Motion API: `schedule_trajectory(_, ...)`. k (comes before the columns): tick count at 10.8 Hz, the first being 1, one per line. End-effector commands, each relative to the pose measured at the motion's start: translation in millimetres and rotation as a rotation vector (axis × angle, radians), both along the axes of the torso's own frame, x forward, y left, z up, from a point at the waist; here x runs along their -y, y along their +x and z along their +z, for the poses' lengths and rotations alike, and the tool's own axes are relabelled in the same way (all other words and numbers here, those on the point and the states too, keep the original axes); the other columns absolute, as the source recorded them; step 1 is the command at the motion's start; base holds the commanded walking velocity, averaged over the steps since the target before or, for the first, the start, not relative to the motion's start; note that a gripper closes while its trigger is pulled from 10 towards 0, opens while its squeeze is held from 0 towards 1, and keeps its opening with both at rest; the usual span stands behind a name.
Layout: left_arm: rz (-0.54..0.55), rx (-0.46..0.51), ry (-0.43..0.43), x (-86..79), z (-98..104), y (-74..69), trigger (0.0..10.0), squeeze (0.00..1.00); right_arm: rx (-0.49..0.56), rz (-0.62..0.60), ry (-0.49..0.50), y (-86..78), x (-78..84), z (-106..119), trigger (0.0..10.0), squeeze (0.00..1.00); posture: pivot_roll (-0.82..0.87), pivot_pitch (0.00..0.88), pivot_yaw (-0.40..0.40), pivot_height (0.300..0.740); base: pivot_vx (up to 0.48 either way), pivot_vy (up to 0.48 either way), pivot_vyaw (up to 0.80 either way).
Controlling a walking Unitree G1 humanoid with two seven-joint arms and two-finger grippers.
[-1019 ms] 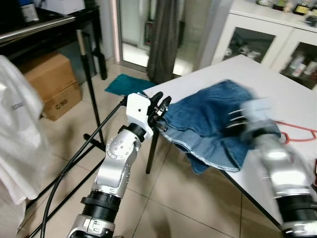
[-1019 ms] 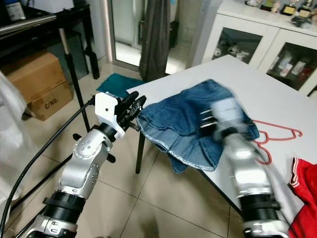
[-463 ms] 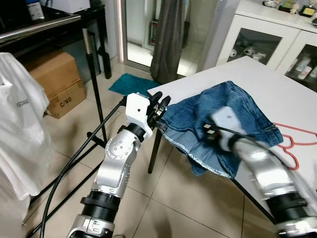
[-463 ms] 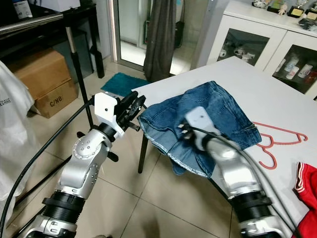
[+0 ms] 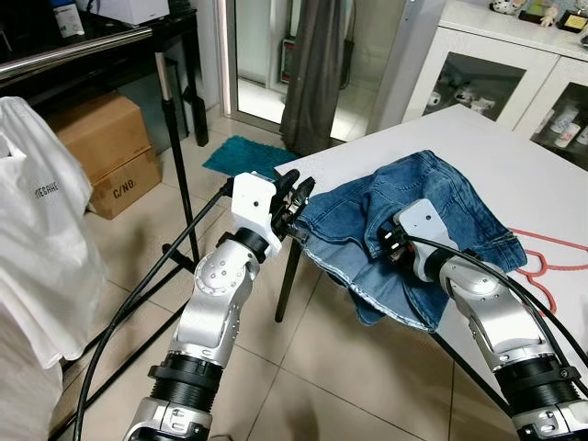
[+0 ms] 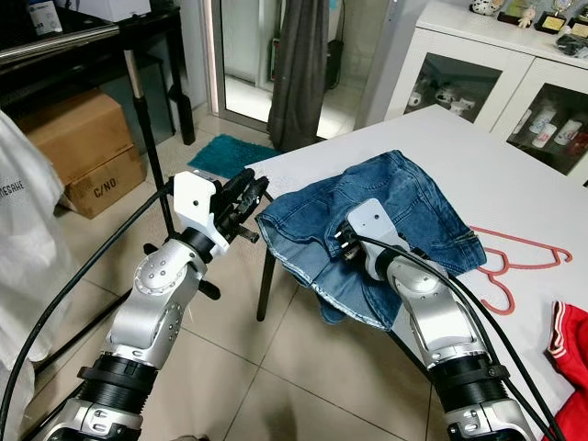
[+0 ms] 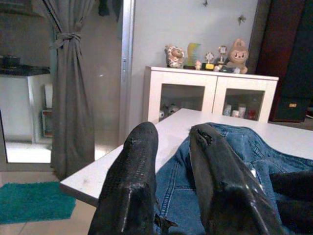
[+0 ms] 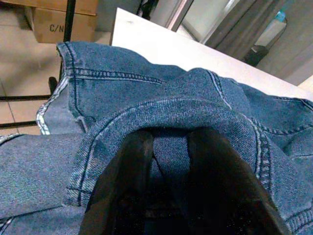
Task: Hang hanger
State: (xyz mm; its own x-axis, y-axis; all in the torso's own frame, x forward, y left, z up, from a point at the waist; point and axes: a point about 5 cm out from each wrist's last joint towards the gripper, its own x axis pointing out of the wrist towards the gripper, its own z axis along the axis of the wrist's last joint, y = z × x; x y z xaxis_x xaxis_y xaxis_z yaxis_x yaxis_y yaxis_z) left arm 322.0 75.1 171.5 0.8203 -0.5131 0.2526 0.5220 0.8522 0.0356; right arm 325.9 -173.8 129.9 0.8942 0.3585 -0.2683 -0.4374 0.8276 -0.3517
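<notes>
While both grippers are at denim garment (image 5: 432, 197) | box (image 5: 101, 152) reads "C/NO"

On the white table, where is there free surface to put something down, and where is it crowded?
Bare white table lies behind the denim garment, toward the white cabinet. The near edge is crowded: the garment hangs over it with both grippers at it, and the red hanger and a red cloth lie to its right.

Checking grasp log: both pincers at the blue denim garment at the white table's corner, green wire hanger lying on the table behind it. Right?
One error: the wire hanger is red, not green, as the right eye view shows. The rest holds: the left pincer is open beside the edge of the blue denim garment at the corner of the white table, and the right pincer is tucked under a fold of it.
</notes>
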Motion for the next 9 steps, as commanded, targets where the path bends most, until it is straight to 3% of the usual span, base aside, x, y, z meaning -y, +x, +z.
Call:
schedule_trajectory(1, -0.005, 0.012, 0.005, 2.7, 1.2, -1.3, 10.0, 0.00, -0.015, -0.003, -0.022, 0.8, 2.5, -0.9, 10.0, 0.00, 0.11, 0.047, -0.078, 0.740, 0.000, 0.000, 0.00)
schedule_trajectory(5, -0.005, 0.012, 0.005, 2.7, 1.2, -1.3, 10.0, 0.00, -0.015, -0.003, -0.022, 0.8, 2.5, -0.9, 10.0, 0.00, 0.11, 0.047, -0.078, 0.740, 0.000, 0.000, 0.00)
schedule_trajectory(6, -0.006, 0.013, 0.009, 2.9, 1.3, -1.3, 10.0, 0.00, -0.009, 0.020, -0.061, -0.7, 4.4, 2.0, 10.0, 0.00, 0.11, 0.047, -0.078, 0.740, 0.000, 0.000, 0.00)
schedule_trajectory(7, -0.017, 0.015, 0.015, 4.8, 2.0, -0.3, 10.0, 0.00, 0.176, -0.290, 0.169, 7.4, 31.7, 19.8, 10.0, 0.00, 0.11, 0.037, -0.071, 0.740, 0.000, 0.000, 0.00)
schedule_trajectory(8, -0.022, 0.015, 0.018, 5.6, 2.1, 0.1, 10.0, 0.00, 0.272, -0.485, 0.361, 5.7, 46.9, 23.7, 10.0, 0.00, 0.11, 0.037, -0.071, 0.740, 0.000, 0.000, 0.00)
schedule_trajectory(9, -0.027, 0.013, 0.022, 5.8, 1.2, 0.0, 10.0, 0.00, 0.331, -0.545, 0.435, 4.5, 50.3, 27.3, 10.0, 0.00, 0.11, 0.029, -0.065, 0.740, 0.000, 0.000, 0.00)
